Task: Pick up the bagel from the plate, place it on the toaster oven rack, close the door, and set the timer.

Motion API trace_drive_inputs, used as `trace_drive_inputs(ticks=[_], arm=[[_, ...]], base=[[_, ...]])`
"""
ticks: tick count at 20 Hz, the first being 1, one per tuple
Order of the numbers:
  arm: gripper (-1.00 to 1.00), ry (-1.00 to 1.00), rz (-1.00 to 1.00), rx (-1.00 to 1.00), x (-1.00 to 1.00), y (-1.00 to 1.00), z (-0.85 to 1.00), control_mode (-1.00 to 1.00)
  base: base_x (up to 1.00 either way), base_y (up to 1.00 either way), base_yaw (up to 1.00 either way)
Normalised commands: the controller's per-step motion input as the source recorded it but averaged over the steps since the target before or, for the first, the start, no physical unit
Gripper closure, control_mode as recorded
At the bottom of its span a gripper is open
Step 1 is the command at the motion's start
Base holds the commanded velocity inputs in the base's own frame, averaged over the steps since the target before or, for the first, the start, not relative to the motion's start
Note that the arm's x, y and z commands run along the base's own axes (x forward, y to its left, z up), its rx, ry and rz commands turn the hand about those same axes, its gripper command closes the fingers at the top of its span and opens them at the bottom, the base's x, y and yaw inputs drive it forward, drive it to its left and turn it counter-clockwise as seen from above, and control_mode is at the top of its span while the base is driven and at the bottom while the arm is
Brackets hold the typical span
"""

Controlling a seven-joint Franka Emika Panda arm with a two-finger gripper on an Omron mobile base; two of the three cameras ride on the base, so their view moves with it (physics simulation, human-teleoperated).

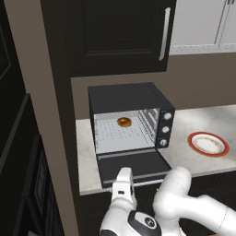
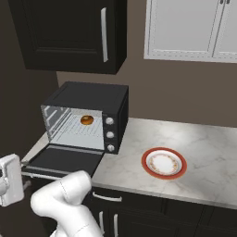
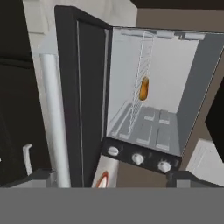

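The golden-brown bagel (image 1: 124, 122) (image 2: 86, 120) (image 3: 144, 88) lies on the toaster oven rack (image 1: 120, 133) (image 2: 76, 132) (image 3: 139, 65) inside the black oven. The door (image 1: 133, 166) (image 2: 62, 159) (image 3: 81, 100) hangs open and flat, and its silver bar handle (image 3: 52, 118) is close in the hand view. My gripper (image 1: 123, 177) (image 2: 10, 183) (image 3: 111, 177) sits just in front of the door's outer edge, open, with nothing between its fingers. The plate (image 1: 208, 144) (image 2: 164, 163) stands bare on the counter to the oven's right.
Three timer and control knobs (image 1: 165, 130) (image 2: 109, 134) (image 3: 138, 158) line the oven's right side. A dark wall cabinet (image 1: 115, 32) hangs above the oven and a tall dark cabinet (image 1: 23, 138) stands at its left. The marble counter (image 2: 208, 152) stretches to the right.
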Motion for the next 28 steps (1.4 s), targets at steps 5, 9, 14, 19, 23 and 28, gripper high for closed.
trace_drive_inputs(ticks=[5, 9, 14, 19, 23, 28], arm=[[-1.0, -0.14, 0.0, 0.0, 0.09, 0.0, -0.31, -1.0], [-1.0, -0.12, -0.06, 0.0, 0.0, 0.0, -0.33, -1.0], [-1.0, -0.17, -0.1, 0.0, 0.0, 0.01, -0.3, -1.0], [-1.0, -0.19, -0.11, 0.0, 0.0, 0.1, -0.23, -1.0], [-1.0, -0.19, -0.12, 0.0, 0.0, 0.18, -0.14, -1.0], [-1.0, -0.18, -0.11, 0.0, 0.0, 0.18, -0.07, -1.0]], base=[[0.0, 0.0, 0.0], [0.0, 0.0, 0.0], [0.0, 0.0, 0.0], [0.0, 0.0, 0.0], [0.0, 0.0, 0.0], [0.0, 0.0, 0.0]])
